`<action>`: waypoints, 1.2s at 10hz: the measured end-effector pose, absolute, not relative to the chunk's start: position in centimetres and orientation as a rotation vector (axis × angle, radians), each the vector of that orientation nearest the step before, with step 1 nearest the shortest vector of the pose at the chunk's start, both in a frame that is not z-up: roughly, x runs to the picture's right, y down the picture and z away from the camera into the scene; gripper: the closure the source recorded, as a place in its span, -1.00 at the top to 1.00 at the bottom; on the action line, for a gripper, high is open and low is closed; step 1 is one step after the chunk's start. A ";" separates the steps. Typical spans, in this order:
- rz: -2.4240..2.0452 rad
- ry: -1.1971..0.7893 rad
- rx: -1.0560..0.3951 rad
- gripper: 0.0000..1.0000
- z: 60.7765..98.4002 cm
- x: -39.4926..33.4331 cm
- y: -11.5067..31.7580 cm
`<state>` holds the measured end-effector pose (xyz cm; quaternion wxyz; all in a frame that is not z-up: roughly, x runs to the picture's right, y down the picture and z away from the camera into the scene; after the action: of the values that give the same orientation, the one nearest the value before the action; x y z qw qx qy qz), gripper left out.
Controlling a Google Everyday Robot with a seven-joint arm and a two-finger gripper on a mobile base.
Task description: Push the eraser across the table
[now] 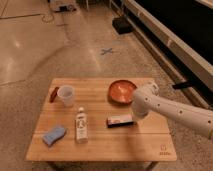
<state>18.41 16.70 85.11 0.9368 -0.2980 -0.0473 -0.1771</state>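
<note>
The eraser [120, 120] lies flat on the wooden table [130, 145], right of centre, with a black base and a white and orange-red top. My arm [165, 107] reaches in from the right. Its white end piece, the gripper [136, 116], sits right against the eraser's right end, and the arm's bulk covers the fingers. A clear bottle [81, 125] stands upright to the left of the eraser.
An orange-red bowl [121, 91] sits just behind the gripper. A white cup [66, 95] and a small red object [54, 94] stand at the back left. A light blue sponge-like pad [54, 135] lies at the front left. A logo [162, 149] marks the front right corner.
</note>
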 end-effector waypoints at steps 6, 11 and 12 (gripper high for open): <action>-0.412 -0.141 -0.651 -0.97 86.4 15.4 17.9; -0.476 -0.219 -0.671 -0.97 86.5 11.5 18.7; -0.488 -0.232 -0.673 -0.97 86.5 10.8 18.8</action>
<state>10.82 18.80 86.54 0.9083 -0.3263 -0.1126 -0.2364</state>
